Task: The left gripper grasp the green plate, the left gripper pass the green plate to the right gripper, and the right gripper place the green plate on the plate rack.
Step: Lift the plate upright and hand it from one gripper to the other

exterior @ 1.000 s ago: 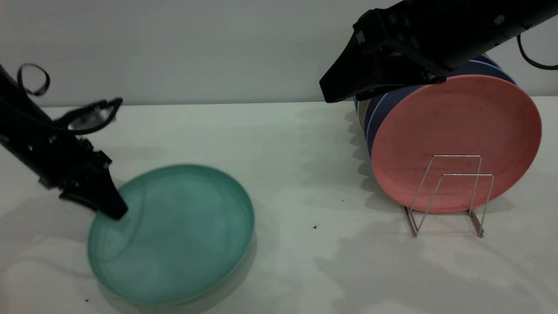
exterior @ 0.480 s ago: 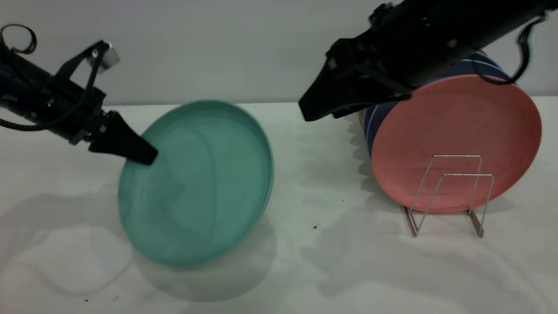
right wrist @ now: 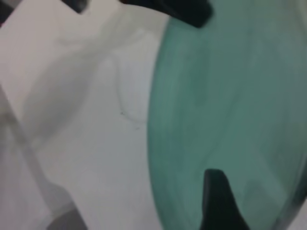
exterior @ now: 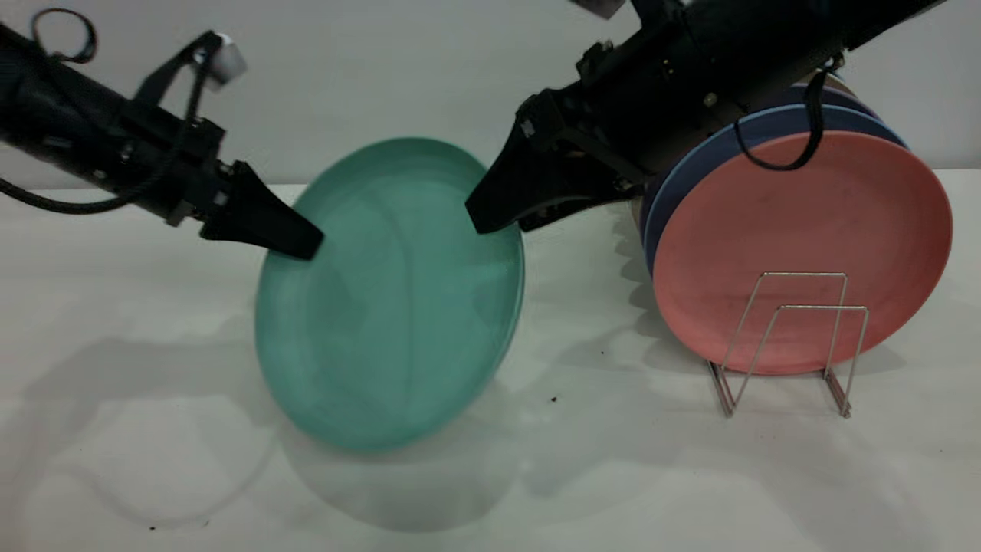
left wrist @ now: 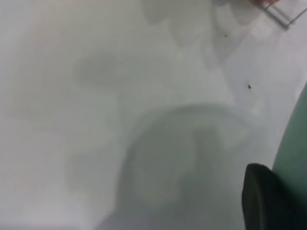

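The green plate hangs tilted nearly upright above the table. My left gripper is shut on its upper left rim; in the left wrist view one of its fingers lies against the plate's edge. My right gripper is open at the plate's upper right rim. One of its fingers lies over the plate's face; the other is hidden. The plate rack stands at the right with its two front loops bare.
A pink plate leans upright in the rack, with blue plates stacked behind it under the right arm. The white table spreads in front. The left gripper's finger shows in the right wrist view.
My left gripper lifted the green plate off the table, tilted it upright and carried it right. My right gripper came down and left to the plate's upper right rim.
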`<action>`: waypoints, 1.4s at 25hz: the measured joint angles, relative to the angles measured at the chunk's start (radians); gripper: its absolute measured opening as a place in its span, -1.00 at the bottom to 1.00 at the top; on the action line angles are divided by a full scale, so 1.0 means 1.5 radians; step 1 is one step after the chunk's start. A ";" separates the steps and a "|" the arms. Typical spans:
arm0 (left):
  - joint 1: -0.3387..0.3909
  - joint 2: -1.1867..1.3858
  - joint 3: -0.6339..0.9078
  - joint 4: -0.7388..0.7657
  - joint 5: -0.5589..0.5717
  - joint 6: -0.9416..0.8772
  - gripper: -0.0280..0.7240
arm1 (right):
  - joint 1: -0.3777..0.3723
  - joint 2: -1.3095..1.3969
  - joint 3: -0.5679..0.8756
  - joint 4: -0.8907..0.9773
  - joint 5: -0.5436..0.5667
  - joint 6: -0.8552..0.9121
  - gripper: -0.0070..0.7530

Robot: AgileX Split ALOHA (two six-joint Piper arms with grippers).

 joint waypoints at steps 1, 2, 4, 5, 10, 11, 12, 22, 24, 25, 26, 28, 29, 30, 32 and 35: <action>-0.006 0.000 0.000 0.002 -0.009 0.001 -0.86 | -0.001 0.005 0.000 -0.001 0.003 0.000 0.22; -0.011 0.000 0.000 0.003 -0.018 0.004 -0.86 | -0.001 0.007 0.000 -0.003 0.004 0.000 0.22; -0.019 0.000 0.000 0.005 -0.021 0.011 -0.86 | -0.002 0.012 0.000 -0.004 0.003 0.000 0.22; -0.022 0.000 0.000 0.005 -0.019 0.013 -0.86 | -0.002 0.014 0.000 -0.004 0.002 0.000 0.22; -0.036 0.000 0.000 -0.002 0.000 0.020 -0.86 | -0.002 0.030 -0.002 0.001 -0.004 0.000 0.22; -0.038 0.000 0.001 -0.005 0.005 0.020 -0.86 | -0.002 0.033 -0.004 0.003 -0.004 0.000 0.22; -0.039 0.000 0.001 -0.010 0.008 0.020 -0.86 | -0.002 0.037 -0.005 0.007 -0.004 -0.001 0.22; -0.039 -0.001 0.001 -0.043 0.028 0.021 -0.86 | -0.005 0.048 -0.005 0.014 -0.034 -0.003 -0.54; -0.039 -0.001 0.001 -0.043 0.028 0.021 -0.86 | -0.005 0.049 -0.005 0.014 -0.034 -0.005 -0.54; -0.039 -0.001 0.001 -0.043 0.028 0.021 -0.86 | -0.005 0.049 -0.005 0.014 -0.034 -0.007 -0.54; -0.039 -0.001 0.001 -0.043 0.028 0.020 -0.85 | -0.005 0.049 -0.005 0.014 -0.034 -0.009 -0.54; -0.039 -0.001 0.001 -0.043 0.028 0.012 -0.78 | -0.005 0.049 -0.005 0.015 -0.034 -0.014 -0.54; -0.039 -0.001 0.001 -0.043 0.029 0.006 -0.73 | -0.005 0.049 -0.005 0.015 -0.034 -0.017 -0.54; -0.039 -0.001 0.001 -0.044 0.032 -0.001 -0.64 | -0.005 0.049 -0.005 0.016 -0.034 -0.023 -0.54; -0.039 -0.001 0.001 -0.045 0.038 -0.021 -0.35 | -0.005 0.049 -0.005 0.018 -0.030 -0.030 -0.55; -0.039 -0.001 0.001 -0.047 0.042 -0.053 0.18 | -0.005 0.044 -0.005 0.007 -0.031 -0.034 -0.59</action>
